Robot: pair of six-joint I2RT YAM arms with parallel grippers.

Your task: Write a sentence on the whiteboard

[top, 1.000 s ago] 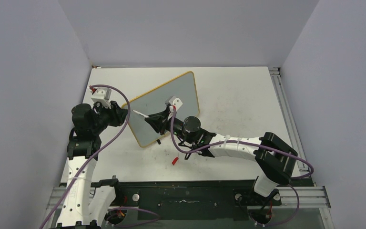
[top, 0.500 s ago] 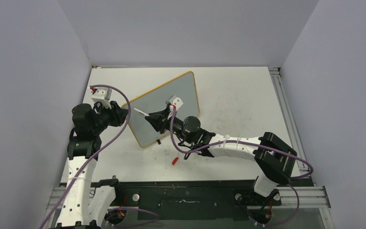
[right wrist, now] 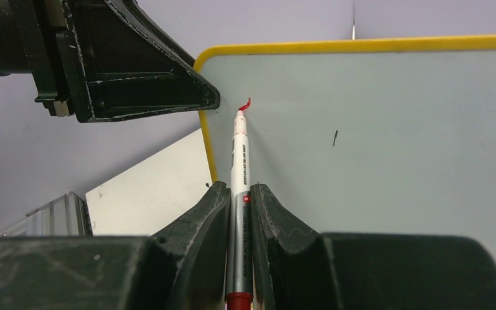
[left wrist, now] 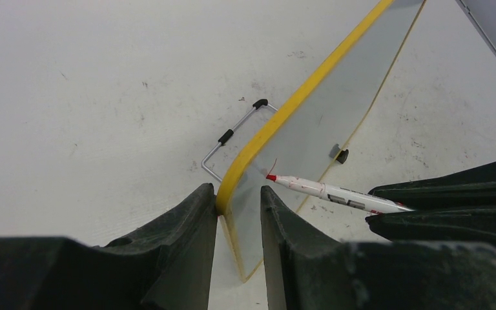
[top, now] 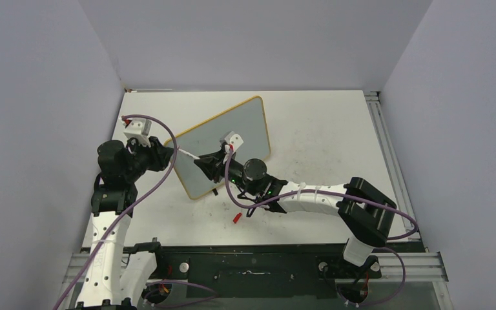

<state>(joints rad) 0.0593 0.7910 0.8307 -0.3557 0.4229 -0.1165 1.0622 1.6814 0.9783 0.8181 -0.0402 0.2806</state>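
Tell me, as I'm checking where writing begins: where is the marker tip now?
In the right wrist view, the marker tip rests against the whiteboard near its top-left corner, beside the left gripper clamping that edge.

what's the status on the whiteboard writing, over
Left gripper shut on whiteboard edge. Right gripper shut on marker, tip on board. Sentence: one short red stroke only. Nothing in the way.

place: lab cell | cues: grey walls [top: 39, 97], white table [top: 323, 129], aluminium rails [top: 385, 145]
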